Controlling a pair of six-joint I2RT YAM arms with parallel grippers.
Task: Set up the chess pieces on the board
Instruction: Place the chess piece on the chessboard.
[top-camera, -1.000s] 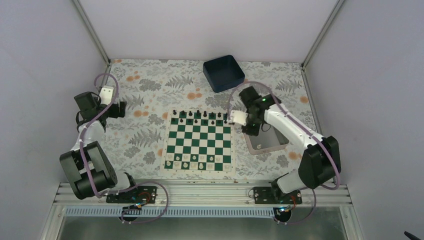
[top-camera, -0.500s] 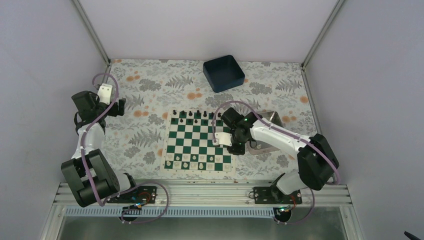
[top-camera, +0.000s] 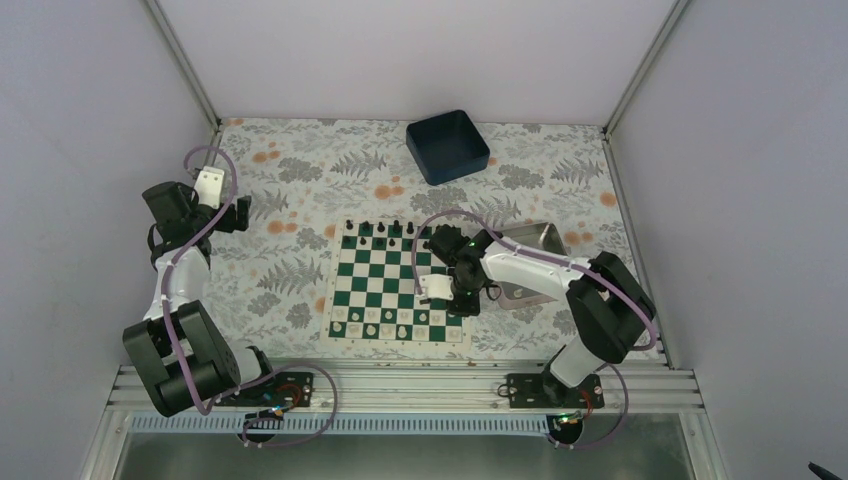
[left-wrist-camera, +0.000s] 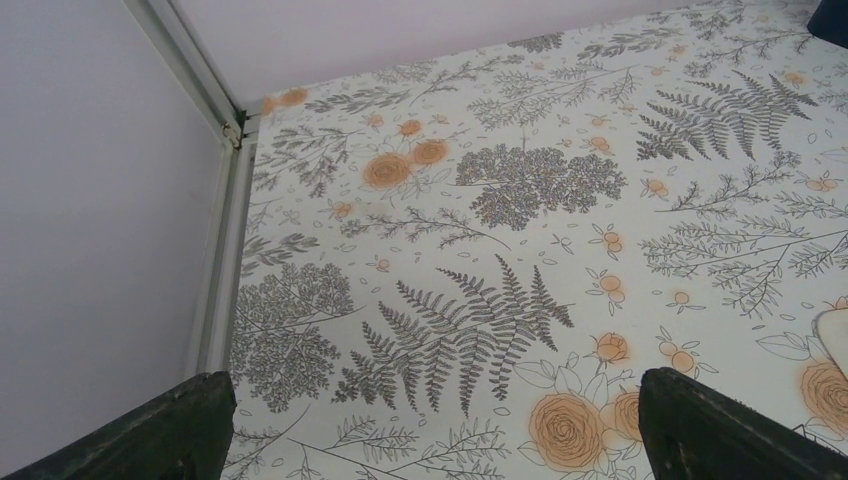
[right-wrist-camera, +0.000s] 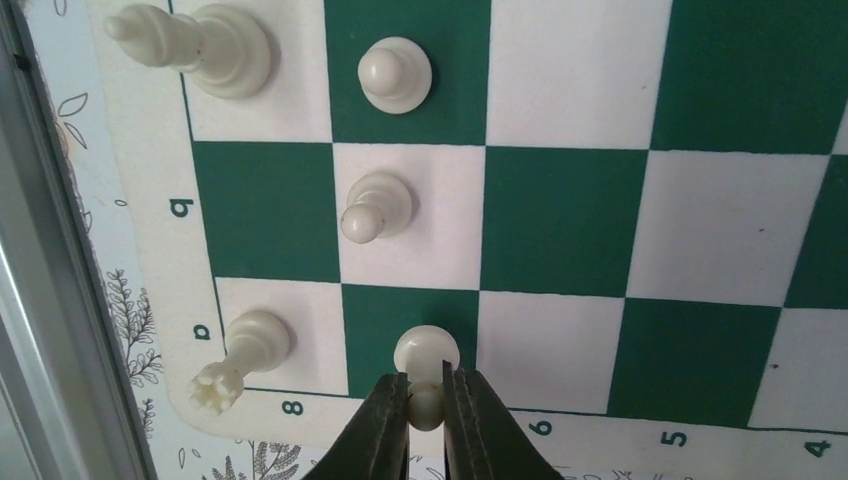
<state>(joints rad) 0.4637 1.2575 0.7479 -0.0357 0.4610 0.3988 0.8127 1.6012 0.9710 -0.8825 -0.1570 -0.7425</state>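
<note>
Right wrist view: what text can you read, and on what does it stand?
"8": board border, bottom edge.
"6": same edge.
"5": same edge.
"4": same edge.
"q", an inverted b: left border.
"a", turned: left border.
Other views: nothing readable.

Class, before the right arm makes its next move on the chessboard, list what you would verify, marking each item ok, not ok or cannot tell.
1. Right pincer closed on the white pawn: ok.
2. Pawn over a green square at the chessboard edge, beside the rook: ok.
3. Pawn's base resting flat on that square: cannot tell.
4. Neighbouring pawn apart from the fingers: ok.
5. Left pincer open, holding nothing, off the board: ok.
</note>
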